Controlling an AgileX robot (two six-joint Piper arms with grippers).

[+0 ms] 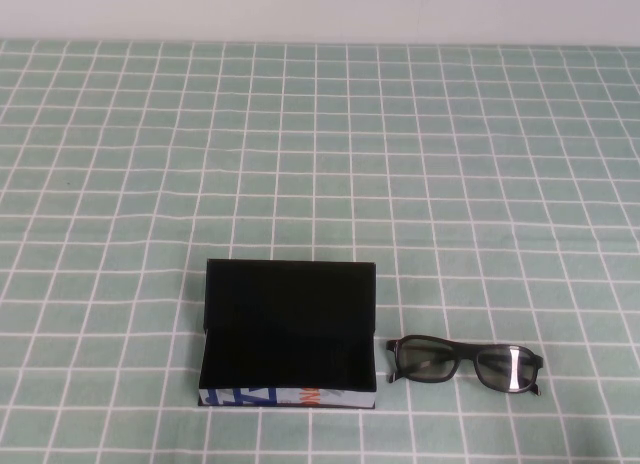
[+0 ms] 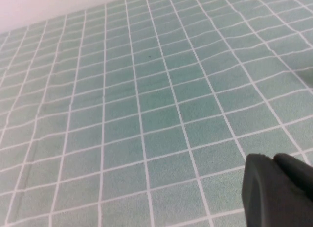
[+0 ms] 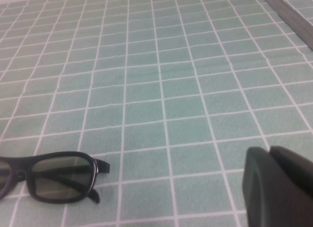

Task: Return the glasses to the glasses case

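Note:
The glasses case (image 1: 288,334) lies open on the green checked cloth near the front, lid raised at the back, black lining showing, white printed front edge toward me. The black-framed glasses (image 1: 465,362) lie on the cloth just right of the case, apart from it, arms folded. Part of them also shows in the right wrist view (image 3: 58,157). My right gripper (image 3: 269,151) is shut and empty, hovering over the cloth a short way from the glasses. My left gripper (image 2: 271,158) is shut and empty above bare cloth. Only a sliver of my right arm shows in the high view.
The green cloth with white grid lines (image 1: 320,164) covers the whole table up to a pale wall at the back. A grey strip (image 3: 293,16) runs along the cloth's edge in the right wrist view.

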